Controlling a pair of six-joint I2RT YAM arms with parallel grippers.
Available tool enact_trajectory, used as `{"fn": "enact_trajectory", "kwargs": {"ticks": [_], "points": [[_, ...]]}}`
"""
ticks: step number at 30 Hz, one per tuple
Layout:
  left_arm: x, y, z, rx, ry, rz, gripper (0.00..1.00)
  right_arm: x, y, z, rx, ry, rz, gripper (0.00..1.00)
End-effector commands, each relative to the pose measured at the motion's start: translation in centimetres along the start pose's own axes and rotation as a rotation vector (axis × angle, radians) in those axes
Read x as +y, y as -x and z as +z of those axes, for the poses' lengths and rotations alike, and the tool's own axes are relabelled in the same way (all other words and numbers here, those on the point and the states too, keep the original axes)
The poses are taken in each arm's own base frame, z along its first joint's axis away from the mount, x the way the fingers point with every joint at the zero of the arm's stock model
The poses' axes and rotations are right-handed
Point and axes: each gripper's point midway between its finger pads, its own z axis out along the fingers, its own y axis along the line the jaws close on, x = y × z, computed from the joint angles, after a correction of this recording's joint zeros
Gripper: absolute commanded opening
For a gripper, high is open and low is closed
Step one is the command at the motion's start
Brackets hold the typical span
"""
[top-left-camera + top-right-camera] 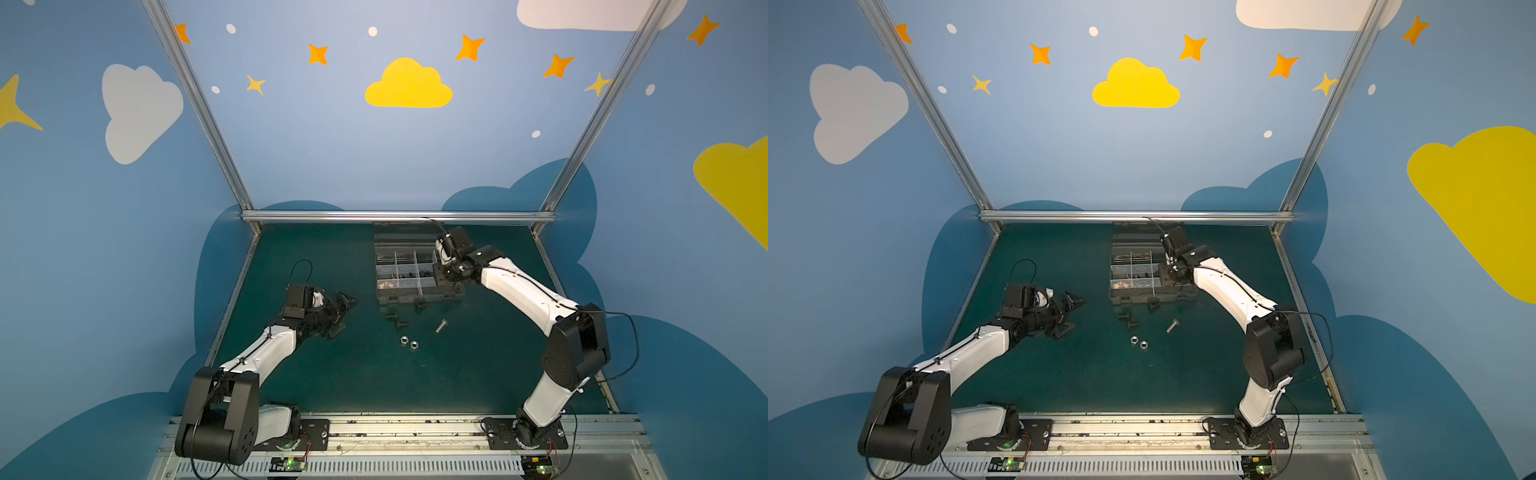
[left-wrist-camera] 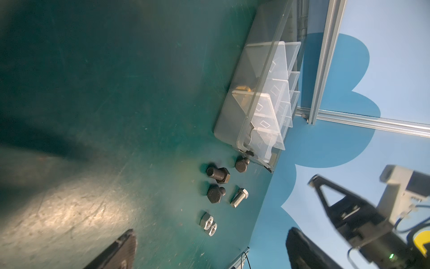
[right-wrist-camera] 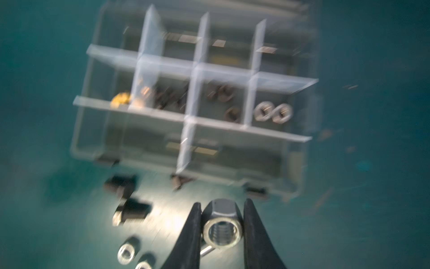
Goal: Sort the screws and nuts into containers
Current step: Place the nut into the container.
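Right wrist view, blurred by motion, shows the right end effector clamped on a shiny silver hexagonal nut. Its two black fingers press on opposite flats, and the nut's threaded hole faces the camera. In both top views this end effector hangs at the near right part of the flat grey plastic organiser box. The box sits toward the far side of the dark green tabletop, with its clear lid folded open on the far side.

Translucent whitish dividers split the box into small compartments. One row holds small brass-tinted pieces at its left end. Beside them are dark pieces too blurred to name, then dark hexagonal pieces. Two more shiny silver nuts lie side by side in a compartment of their own.

Three short black hex-headed bolts lie loose on the tabletop just near of the box, and one of them is close against the box's near wall. A longer silver hex-headed bolt lies to their right. Two loose silver nuts lie close together a little nearer still.

The left end effector is held over the tabletop to the left of the loose bolts, its jaws apart and nothing between them.
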Motion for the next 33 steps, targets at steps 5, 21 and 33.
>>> {"fn": "enact_trajectory", "kwargs": {"ticks": [5,21,33], "points": [[-0.1,-0.1,-0.3,-0.004,0.001,0.016,1.0,-5.8,2.1,4.2,0.086,-0.089,0.069,0.0],[-0.1,0.0,-0.5,-0.008,0.004,0.018,1.0,-6.7,1.6,9.0,0.161,-0.055,0.119,0.0],[-0.2,0.0,-0.6,-0.013,-0.001,0.023,1.0,-6.4,1.5,10.9,0.186,-0.048,0.092,0.0]]}}
